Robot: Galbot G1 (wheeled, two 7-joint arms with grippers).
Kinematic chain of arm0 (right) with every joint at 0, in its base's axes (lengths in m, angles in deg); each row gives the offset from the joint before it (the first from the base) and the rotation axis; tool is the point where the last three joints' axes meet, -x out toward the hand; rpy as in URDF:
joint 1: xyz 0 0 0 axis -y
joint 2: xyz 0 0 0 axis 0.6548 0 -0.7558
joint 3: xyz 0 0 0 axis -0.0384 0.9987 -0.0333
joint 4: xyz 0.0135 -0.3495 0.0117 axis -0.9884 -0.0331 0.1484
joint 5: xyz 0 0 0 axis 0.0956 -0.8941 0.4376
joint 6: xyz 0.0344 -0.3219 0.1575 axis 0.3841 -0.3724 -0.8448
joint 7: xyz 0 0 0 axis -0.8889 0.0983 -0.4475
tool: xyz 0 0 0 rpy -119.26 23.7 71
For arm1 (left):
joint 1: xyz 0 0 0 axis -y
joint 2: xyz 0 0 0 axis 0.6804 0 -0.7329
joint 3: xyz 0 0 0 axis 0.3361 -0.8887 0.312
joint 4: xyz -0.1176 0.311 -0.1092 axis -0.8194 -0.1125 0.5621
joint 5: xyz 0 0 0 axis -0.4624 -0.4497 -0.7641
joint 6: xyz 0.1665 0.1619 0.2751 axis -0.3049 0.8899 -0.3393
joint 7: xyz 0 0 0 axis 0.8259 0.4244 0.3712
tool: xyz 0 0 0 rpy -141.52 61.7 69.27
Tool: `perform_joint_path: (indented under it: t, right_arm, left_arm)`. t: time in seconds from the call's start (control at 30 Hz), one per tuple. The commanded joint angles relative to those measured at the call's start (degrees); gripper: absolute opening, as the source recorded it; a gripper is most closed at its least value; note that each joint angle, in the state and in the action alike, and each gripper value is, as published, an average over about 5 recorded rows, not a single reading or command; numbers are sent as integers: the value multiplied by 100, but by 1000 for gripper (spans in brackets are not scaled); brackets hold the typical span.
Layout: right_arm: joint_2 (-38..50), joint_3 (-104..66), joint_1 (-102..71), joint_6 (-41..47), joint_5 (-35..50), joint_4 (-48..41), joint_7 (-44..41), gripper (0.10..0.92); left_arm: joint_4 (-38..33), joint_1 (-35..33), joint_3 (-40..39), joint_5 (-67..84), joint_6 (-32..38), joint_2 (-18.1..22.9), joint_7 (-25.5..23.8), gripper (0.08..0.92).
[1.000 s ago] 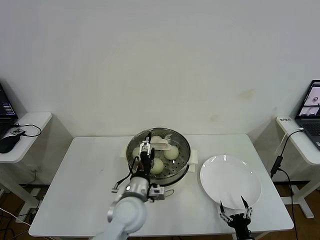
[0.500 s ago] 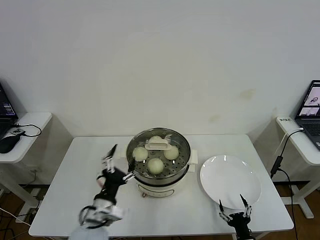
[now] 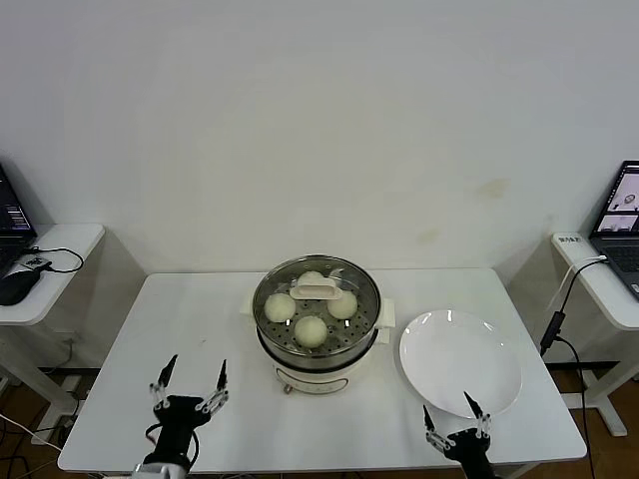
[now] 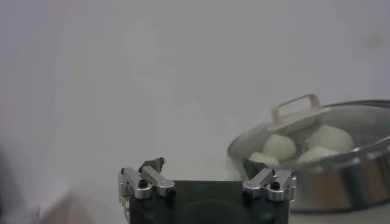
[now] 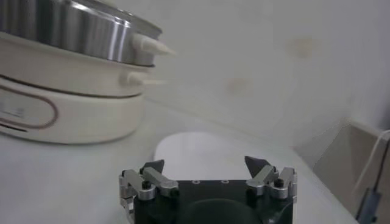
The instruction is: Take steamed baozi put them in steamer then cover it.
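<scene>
- A plain white wall stands behind a white bench (image 3: 180, 329), with small side desks carrying laptops at either edge of the room.
- The steamer (image 3: 318, 339) sits near the middle of the bench, a shiny steel pot on a cream base with side handles.
- All four steamed baozi (image 3: 311, 330) lie inside it on the perforated tray, seen through the glass.
- The cover (image 3: 317, 292) already rests on the steamer's rim, its cream bar handle running roughly side to side across the middle; in the left wrist view the cover (image 4: 304, 125) looks seated, though tilted by the camera's own angle.
- A bare white plate (image 3: 459, 361) lies just right of the steamer, close beside its base.
- The left tool (image 3: 189, 387) hovers high at the near left of the bench, fingers spread wide and holding nothing, well apart from the pot.
- The right tool (image 3: 454, 417) hangs at the near right edge, just in front of the plate, likewise spread and holding nothing.
- The steamer lies ahead of both tools and between them, to the right of the left one and to the left of the right one, neither clearly nearer.
- To my eye the task looks finished: buns in, cover on, so no further reach seems needed.
</scene>
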Motion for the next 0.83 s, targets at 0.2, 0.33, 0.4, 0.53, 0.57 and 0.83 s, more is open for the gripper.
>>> perform_joint_path:
  t: [0.2,0.33,0.4,0.53,0.57,0.83]
  right_arm:
    - [262,322,-391,290,393,555,-182,823]
    - [254,412,-399,351,400,631,-190,823]
    - [250,449,-402,381,403,671,-191,823]
    - [242,478,-426,397,394,736,-197,823]
    - [241,477,-434,395,392,744,-198,823]
    - [249,495,-452,419,363,745,-215,823]
  left_arm:
    - [552,-562,397,1375,912,305,-116,823]
    - [571,-567,381,1244,906,310,-192,823]
    - [591,-560,363,1195,909,320,-205,823]
    - [646,-537,331,1139,957,366,-174,823]
    - [657,-531,328,1135,966,379,-164,823]
    - [729,-493,329,1058,947,378,-224,823]
